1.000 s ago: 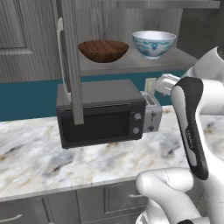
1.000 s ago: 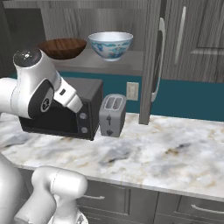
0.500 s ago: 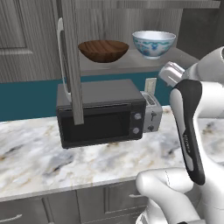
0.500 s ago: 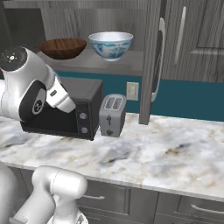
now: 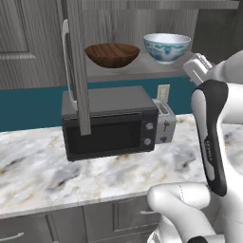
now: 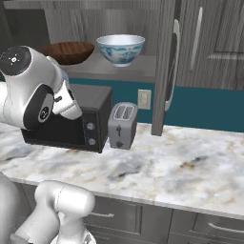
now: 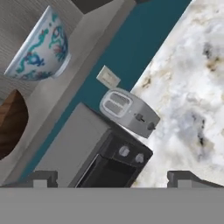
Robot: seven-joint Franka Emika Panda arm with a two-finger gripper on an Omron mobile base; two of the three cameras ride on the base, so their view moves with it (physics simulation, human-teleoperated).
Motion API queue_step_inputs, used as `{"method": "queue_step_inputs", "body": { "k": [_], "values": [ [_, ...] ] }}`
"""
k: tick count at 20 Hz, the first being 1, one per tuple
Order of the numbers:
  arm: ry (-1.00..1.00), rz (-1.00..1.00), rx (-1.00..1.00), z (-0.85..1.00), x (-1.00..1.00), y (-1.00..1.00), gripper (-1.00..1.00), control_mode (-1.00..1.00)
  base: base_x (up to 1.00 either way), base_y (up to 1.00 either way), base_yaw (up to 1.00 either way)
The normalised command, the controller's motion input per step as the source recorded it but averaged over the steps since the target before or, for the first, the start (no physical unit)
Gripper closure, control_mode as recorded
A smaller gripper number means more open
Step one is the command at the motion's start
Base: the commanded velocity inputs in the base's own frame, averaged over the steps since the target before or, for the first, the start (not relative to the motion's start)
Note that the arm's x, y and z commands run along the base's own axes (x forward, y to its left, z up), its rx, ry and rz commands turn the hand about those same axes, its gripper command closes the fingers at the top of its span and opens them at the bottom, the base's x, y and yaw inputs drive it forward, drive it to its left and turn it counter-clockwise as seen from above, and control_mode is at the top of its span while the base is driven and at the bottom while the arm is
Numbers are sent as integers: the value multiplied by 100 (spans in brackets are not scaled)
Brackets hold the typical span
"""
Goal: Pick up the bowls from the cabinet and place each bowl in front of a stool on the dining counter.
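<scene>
Gripper (image 7: 113, 179) spread wide and empty, its two dark tips rising at the hand view's bottom edge, looking down over the microwave (image 5: 110, 124) and toaster (image 5: 164, 122) on the marble tabletop (image 5: 95, 175). Both bowls sit side by side, near but not touching, on the grey shelf (image 5: 142, 72) of the open cabinet, above the microwave; the cabinet door (image 5: 76, 61) hangs open at about 9 o'clock of them in the left base view. White bowl (image 5: 166, 47), blue-patterned, stands at 3 o'clock of the wooden bowl (image 5: 112, 54), nearer the arm.

White one looks like glazed ceramic: stiff, fairly heavy for its size, slick, and likely to chip or shatter if dropped or knocked against the shelf. Its deep, steep wall suggests a pinch over the rim, one finger inside and one outside, squeezed firmly enough that the glaze does not slide. Wooden one is probably lighter, less slippery and more forgiving, but shallow and wide, so again the rim is the only sensible hold. Either bowl should be lifted clear before drawing outward.
</scene>
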Motion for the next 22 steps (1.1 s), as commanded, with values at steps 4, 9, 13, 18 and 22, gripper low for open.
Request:
{"method": "queue_step_inputs", "body": {
  "k": [4,9,13,18,22],
  "values": [
    [-3,0,17,41,-1,-41,-100,-100,0,0,0],
    [-7,0,15,31,0,-27,-100,-100,0,0,0],
    [-13,0,11,10,0,-21,-100,-100,0,0,0],
    [-18,0,9,2,2,-12,-100,-100,0,0,0],
    [-20,0,8,0,26,-17,-100,-100,0,0,0]
  ]
}}
